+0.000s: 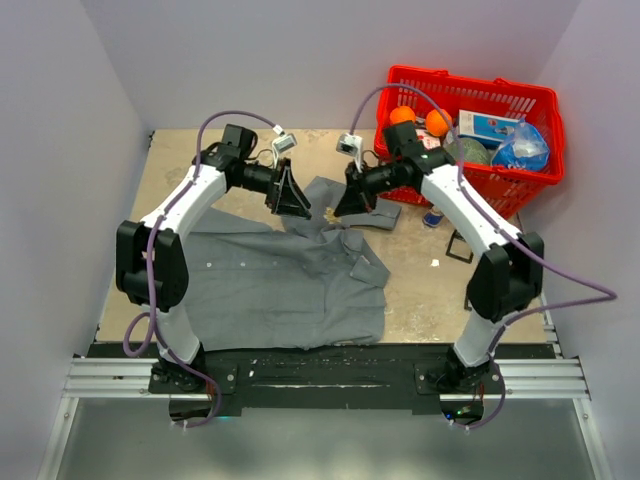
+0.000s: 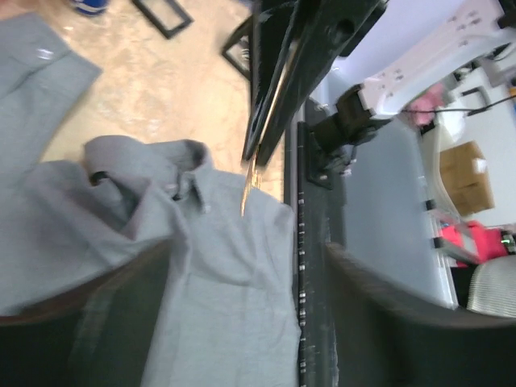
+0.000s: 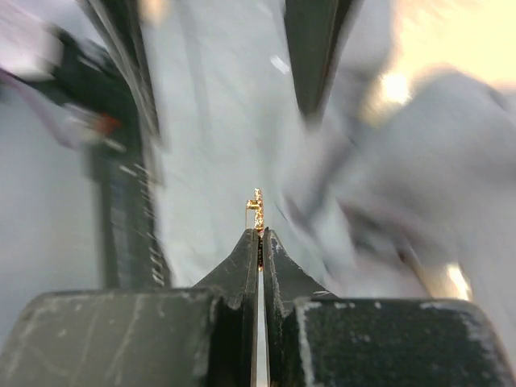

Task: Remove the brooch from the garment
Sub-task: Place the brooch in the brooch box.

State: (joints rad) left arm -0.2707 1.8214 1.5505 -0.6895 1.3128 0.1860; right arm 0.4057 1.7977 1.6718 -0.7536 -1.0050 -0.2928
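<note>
No word, number or brand can be read in any view. The white-and-blue box [image 1: 490, 127] in the red basket [image 1: 520, 190] carries printing (too small to make out).

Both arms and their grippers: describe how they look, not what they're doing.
The left arm and right arm share white link shells, black joints and black bases. A purple-grey cable loops along each, and a small silver camera sits at each wrist. The left gripper and right gripper are black and wedge-shaped; the fingers look scuffed up close.
</note>
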